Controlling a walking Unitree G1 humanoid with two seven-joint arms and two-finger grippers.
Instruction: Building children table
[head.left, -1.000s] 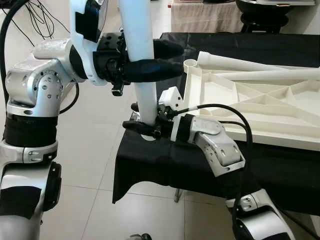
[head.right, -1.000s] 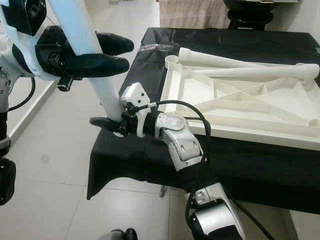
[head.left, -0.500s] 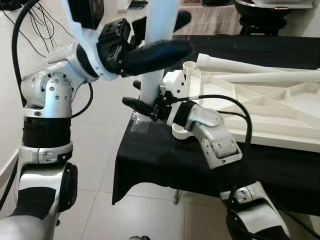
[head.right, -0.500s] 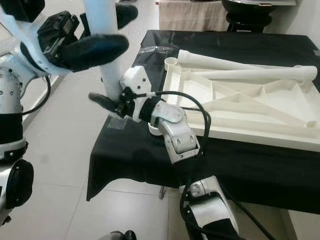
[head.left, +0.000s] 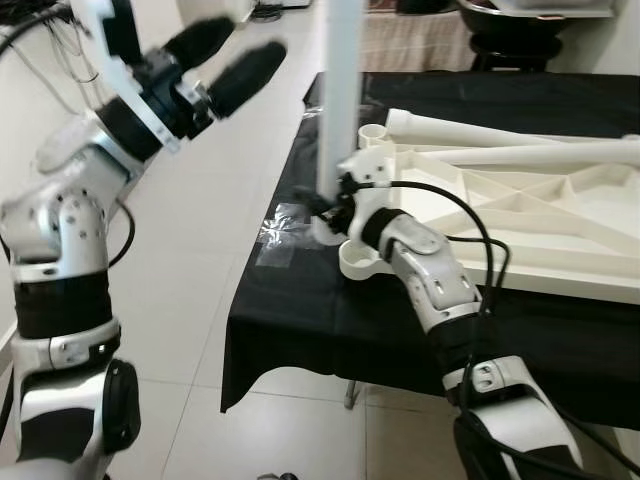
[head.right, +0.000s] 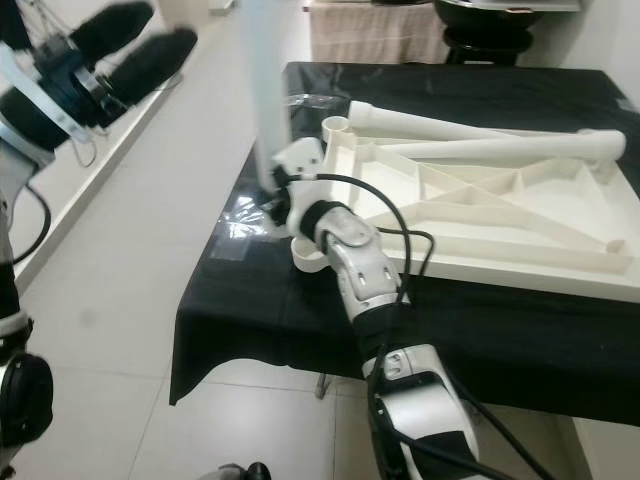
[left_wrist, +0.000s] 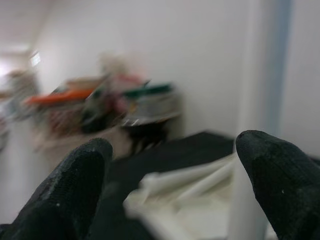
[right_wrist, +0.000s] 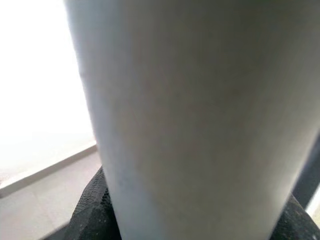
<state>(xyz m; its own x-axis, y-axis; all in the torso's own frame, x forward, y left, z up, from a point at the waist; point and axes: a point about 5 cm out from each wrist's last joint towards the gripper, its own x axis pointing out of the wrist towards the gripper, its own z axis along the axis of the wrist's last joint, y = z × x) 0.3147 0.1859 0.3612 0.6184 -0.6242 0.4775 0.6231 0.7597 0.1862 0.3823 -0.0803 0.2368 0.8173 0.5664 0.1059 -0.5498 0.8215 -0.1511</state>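
Right gripper jaws clamped low on the upright white table leg, left gripper released; leg judged stiff, light, smooth plastic, best held near its base.

Pale tiled floor; perhaps cluttered shelving.

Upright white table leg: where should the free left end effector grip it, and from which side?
Mid-shaft on the table leg, probably from the robot's left. It stands vertical, the right end effector already clamps its base, and the open left end effector sits on that side.
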